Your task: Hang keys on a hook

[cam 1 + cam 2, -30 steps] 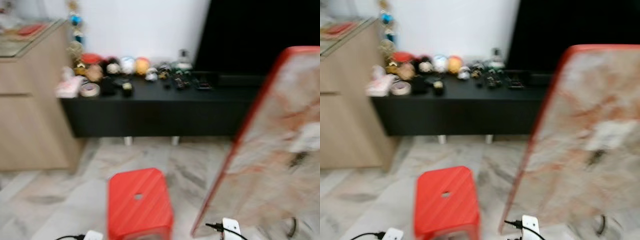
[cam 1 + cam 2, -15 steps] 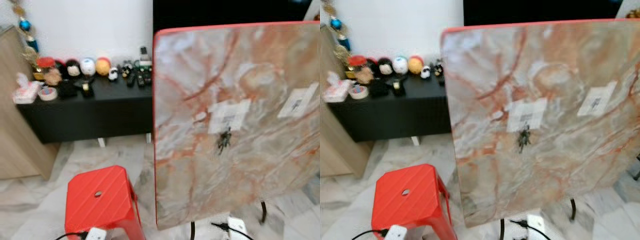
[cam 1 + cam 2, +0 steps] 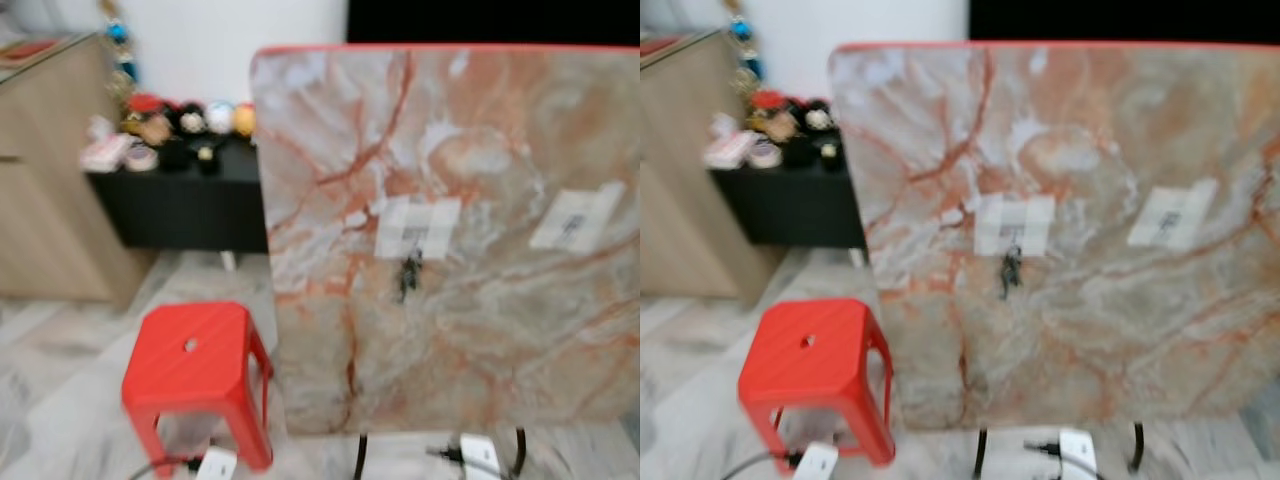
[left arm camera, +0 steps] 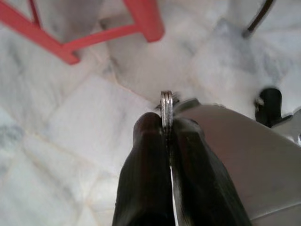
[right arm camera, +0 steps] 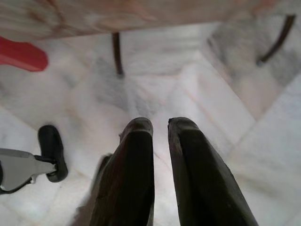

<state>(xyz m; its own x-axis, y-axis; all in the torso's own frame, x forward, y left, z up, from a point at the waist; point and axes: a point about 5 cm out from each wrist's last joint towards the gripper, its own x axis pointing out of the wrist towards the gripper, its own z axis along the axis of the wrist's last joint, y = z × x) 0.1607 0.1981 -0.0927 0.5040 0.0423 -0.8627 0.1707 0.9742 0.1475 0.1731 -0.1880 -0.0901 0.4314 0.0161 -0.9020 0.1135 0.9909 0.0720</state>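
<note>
Left hand point(image 4: 165, 134): fingers pinched tight on a metal key ring point(image 4: 166, 109); the ring stands edge-on and pokes out just past the fingertips. The arm hangs low, pointing at the marble floor point(image 4: 70, 141).
Keys: the ring is all I can make out; whatever hangs from it is hidden behind the fingers.
Right hand point(image 5: 160, 127): empty, fingers nearly together with a narrow gap, pointing down at the floor. Idle.
Just beyond the left hand: legs of the red stool point(image 3: 192, 365) ahead of the fingertips, a thin black leg of the board stand point(image 4: 256, 19) off to one side.
Well above and ahead of both hands: the upright marble-patterned board point(image 3: 480, 330), red-edged. A pale taped patch point(image 3: 418, 228) sits mid-board, and a small dark thing point(image 3: 408, 274) hangs just under it, probably a bunch of keys, though blur keeps me from being sure. A second pale patch point(image 3: 578, 216) lies further toward the right-hand side.
Step in hand: my read is approach, with the keys gripped and the lift to the hook not yet started.
Doing it well: square up to the board first, clear of the stool. Raise the left hand with the ring held open-face toward the hook, come in slightly above it, then lower so the ring drops over the tip.
Watch for: a hard nudge tipping the propped board.
</note>
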